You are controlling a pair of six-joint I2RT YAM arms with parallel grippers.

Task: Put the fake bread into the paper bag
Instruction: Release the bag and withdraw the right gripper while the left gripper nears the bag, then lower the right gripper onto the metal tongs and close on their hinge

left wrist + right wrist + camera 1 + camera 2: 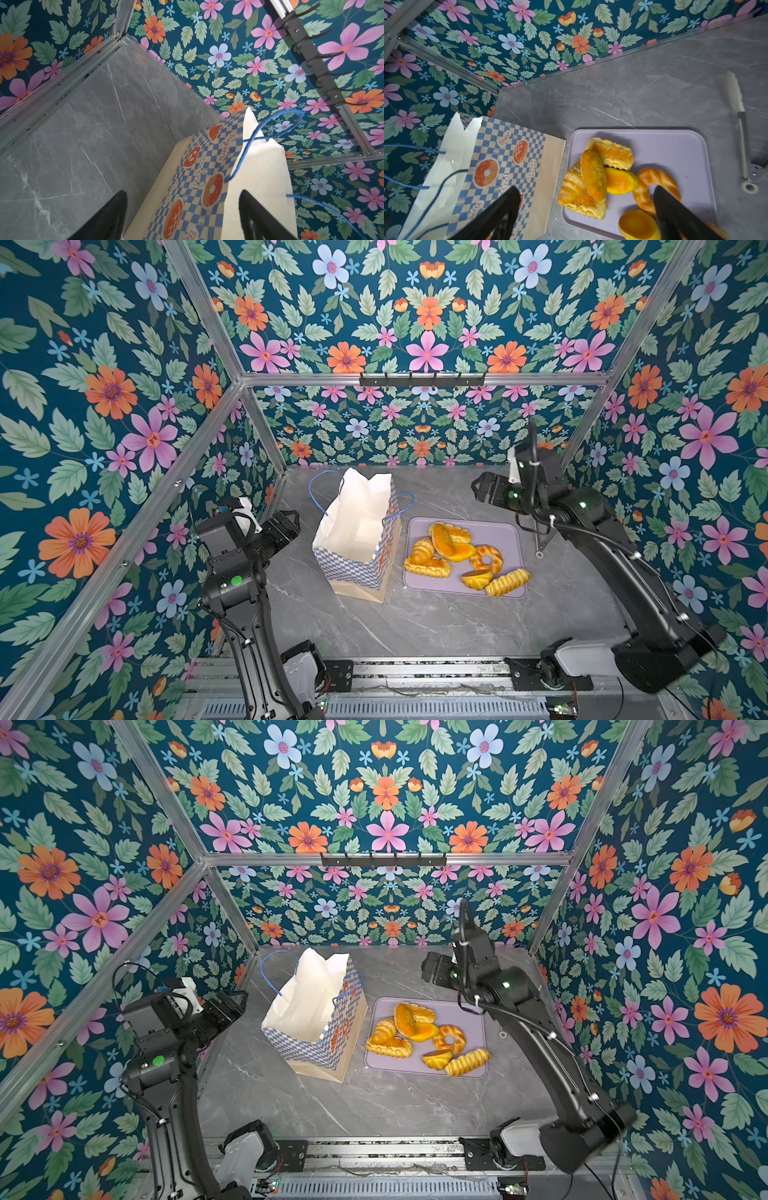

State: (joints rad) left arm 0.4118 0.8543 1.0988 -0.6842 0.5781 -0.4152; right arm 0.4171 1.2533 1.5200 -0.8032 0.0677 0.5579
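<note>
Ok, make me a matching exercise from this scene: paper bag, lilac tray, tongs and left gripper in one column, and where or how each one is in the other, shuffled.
1. paper bag
2. lilac tray
3. tongs
4. left gripper

A. open, holding nothing
B. carries the fake bread
C. stands upright, mouth open
D. lies on the table, right of the tray in both top views

Pairs: 1-C, 2-B, 3-D, 4-A

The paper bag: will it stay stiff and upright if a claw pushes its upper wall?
Probably floppy: the paper bag has thin, creased walls and an uneven rim. It likely tips or slides easily, since it stands tall and seems empty.
</note>
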